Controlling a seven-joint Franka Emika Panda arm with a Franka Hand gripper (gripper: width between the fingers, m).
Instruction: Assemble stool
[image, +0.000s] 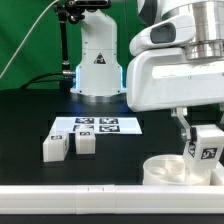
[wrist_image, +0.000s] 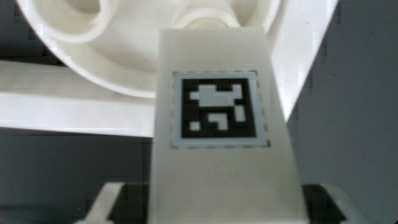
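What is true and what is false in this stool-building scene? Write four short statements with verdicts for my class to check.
1. The gripper is shut on a white leg. True.
2. The held leg bears no tag. False: a black-and-white tag shows on its face.
3. The round seat lies at the exterior view's right, close to the held leg. True.
4. Two loose legs stand on the marker board. False: they lie on the black table, just off the board, towards the exterior view's left.
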